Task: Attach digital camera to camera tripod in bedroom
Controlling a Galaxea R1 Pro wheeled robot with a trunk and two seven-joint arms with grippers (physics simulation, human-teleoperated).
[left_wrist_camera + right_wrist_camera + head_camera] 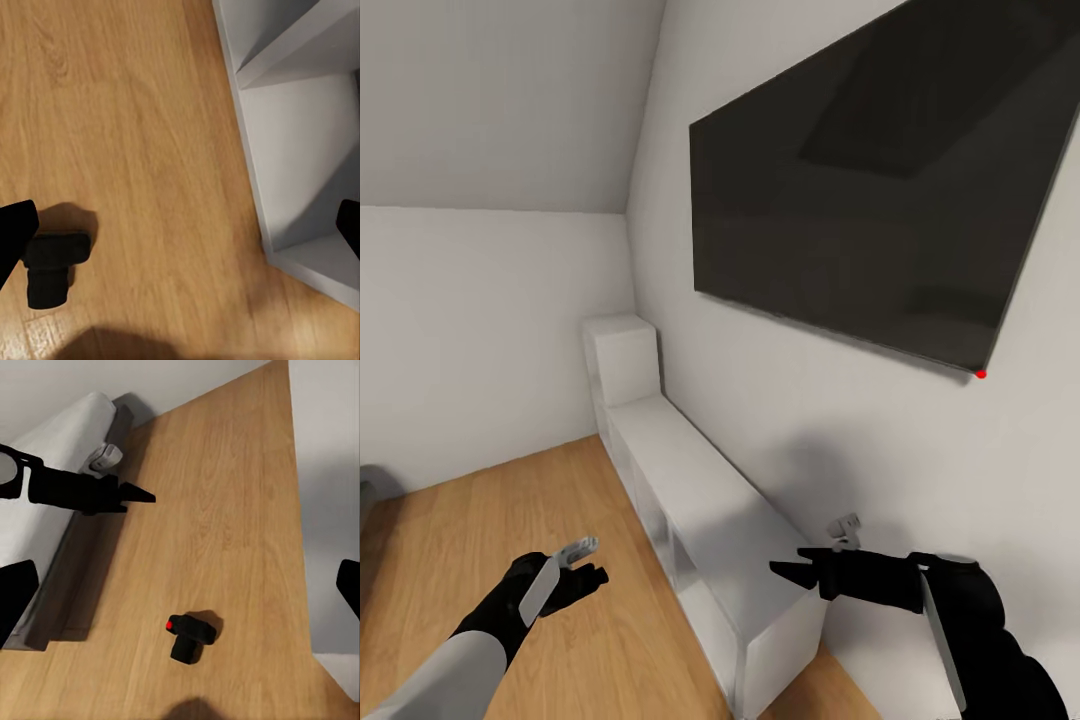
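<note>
Right now my left gripper point(585, 565) hangs low at the near left over the wood floor point(510, 520), and its fingers look close together in the head view. My left wrist camera shows a black fingertip at each edge of its picture, so I cannot tell for sure how wide it stands. My right gripper point(792, 572) reaches in from the near right, over the near end of the white shelf point(710, 510), fingers pointing left; they seem nearly together, but I cannot tell that for certain either. Neither gripper holds anything.

Below my left wrist, the camera point(51, 264) lies on the bare floor with its shadow beside it, apart from the shelf's open compartments point(300, 150). My right wrist view shows the camera point(190, 636) too, lying on the planks with the red dot point(170, 625) on its top showing. It is between the grey bed point(52, 480) and the white shelf point(326, 472), well apart from both. The left arm point(82, 491) crosses that view above the bed's edge.

Farther out, the shelf runs along the right wall towards the far corner, ending in a taller white block point(622, 355). A large dark screen point(880, 180) hangs on that wall above it, with a small red light point(981, 374) at its lower corner. The ceiling slopes down at the far left.
</note>
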